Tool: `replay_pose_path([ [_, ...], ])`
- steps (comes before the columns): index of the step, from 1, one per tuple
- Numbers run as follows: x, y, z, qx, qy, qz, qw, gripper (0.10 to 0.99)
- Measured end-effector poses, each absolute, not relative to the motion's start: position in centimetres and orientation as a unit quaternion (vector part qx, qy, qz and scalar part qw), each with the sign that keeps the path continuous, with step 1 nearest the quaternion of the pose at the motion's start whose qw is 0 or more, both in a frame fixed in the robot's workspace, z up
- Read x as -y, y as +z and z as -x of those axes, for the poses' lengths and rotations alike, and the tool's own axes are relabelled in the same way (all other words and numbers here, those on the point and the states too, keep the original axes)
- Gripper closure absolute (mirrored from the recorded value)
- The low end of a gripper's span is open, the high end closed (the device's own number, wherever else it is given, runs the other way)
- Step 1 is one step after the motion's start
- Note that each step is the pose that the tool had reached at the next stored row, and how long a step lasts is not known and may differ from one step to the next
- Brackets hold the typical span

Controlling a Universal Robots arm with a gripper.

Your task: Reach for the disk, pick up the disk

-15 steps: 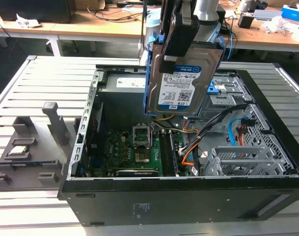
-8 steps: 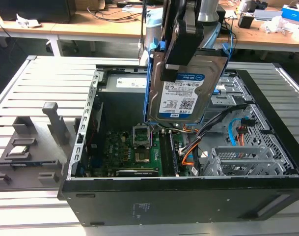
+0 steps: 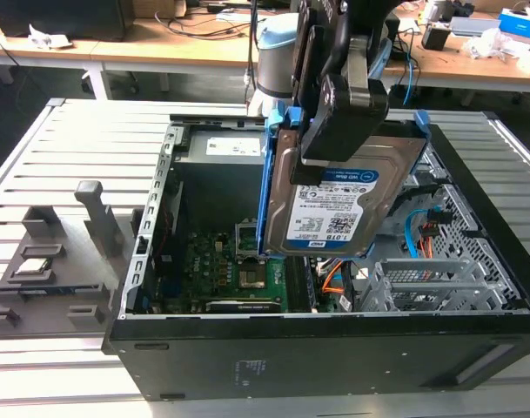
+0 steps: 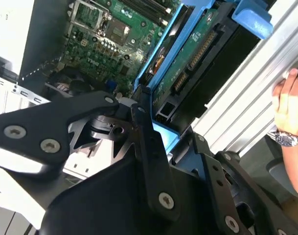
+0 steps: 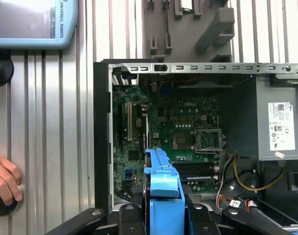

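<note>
I hold the disk (image 3: pixel 334 196) in my gripper (image 3: pixel 334 131), with the fingers closed on its upper end. It hangs nearly upright above the open computer case (image 3: pixel 317 348), with the label side facing the exterior view and the blue side rails (image 3: pixel 266 183) running down its edges. Its lower end is over the motherboard (image 3: pixel 238 270), just beside the metal drive cage (image 3: pixel 430 283) inside the case. In the first wrist view the blue rail (image 5: pixel 163 196) stands between my fingers, over the same case (image 5: pixel 102 132). I judge the pick-up to be almost complete. To do it well, I think the grip must stay firm and the lift straight, so the rails do not catch the case wall or the orange cable (image 3: pixel 330 280). A person's hand (image 5: pixel 4 181) rests on the table near the case, so I should move slowly.
</note>
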State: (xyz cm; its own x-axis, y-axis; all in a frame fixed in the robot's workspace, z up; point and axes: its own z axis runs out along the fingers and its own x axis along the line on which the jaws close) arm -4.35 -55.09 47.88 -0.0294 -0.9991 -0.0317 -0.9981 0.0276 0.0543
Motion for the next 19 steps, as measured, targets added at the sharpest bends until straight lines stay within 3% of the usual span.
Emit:
replay_pose_path([
  [19,55.2,47.9,-1.5,0.717,-0.030,-0.697,0.008,0.718],
])
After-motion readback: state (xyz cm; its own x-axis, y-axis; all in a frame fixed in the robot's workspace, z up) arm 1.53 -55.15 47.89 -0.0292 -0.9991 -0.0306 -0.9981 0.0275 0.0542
